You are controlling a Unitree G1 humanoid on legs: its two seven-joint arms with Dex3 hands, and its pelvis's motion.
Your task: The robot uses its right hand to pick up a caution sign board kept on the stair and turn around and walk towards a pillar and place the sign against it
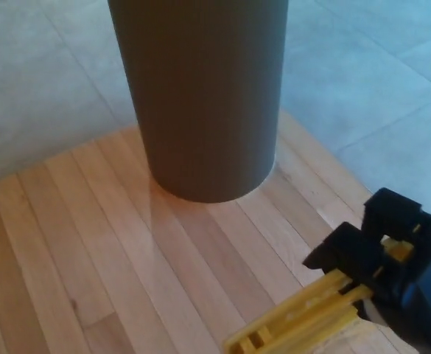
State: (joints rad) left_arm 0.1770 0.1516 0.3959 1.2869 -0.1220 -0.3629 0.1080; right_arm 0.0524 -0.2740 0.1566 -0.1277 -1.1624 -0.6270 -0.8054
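While right hand (388, 247) fingers grip one yellow sign (296, 321), one pillar (204, 96) stands near on wood floor (60, 251).

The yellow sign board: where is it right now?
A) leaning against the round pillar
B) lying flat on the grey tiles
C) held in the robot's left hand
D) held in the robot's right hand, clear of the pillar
D: the right hand is closed around the yellow sign board at the lower right, with bare wooden floor between it and the pillar.
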